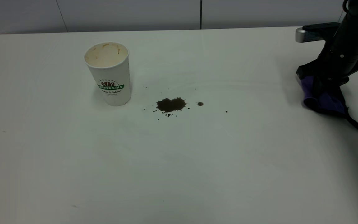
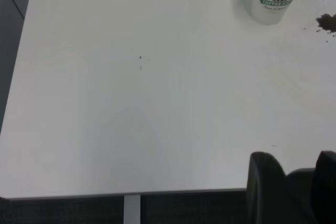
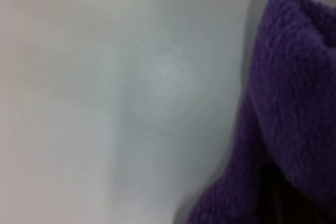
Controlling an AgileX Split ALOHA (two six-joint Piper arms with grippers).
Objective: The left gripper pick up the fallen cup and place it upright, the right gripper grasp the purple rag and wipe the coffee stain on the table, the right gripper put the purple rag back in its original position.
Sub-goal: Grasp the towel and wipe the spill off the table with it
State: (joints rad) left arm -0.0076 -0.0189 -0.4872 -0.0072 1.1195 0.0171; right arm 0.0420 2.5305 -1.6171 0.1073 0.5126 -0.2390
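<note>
Right gripper [image 1: 320, 88] clamped on purple rag [image 1: 325, 99], well right of coffee stain [image 1: 170, 104]; risk: trailing corner smearing stain toward upright cup [image 1: 109, 73]. Left gripper [image 2: 291, 184] state: partly open.

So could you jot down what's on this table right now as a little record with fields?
cup: upright, left of the stain, stained inside
coffee stain: not wiped, splatter dots around it
purple rag: bunched at the table's right side, under the right tool
right tool: down on the rag
left tool: back at the table's near edge, away from the cup
table: white
</note>
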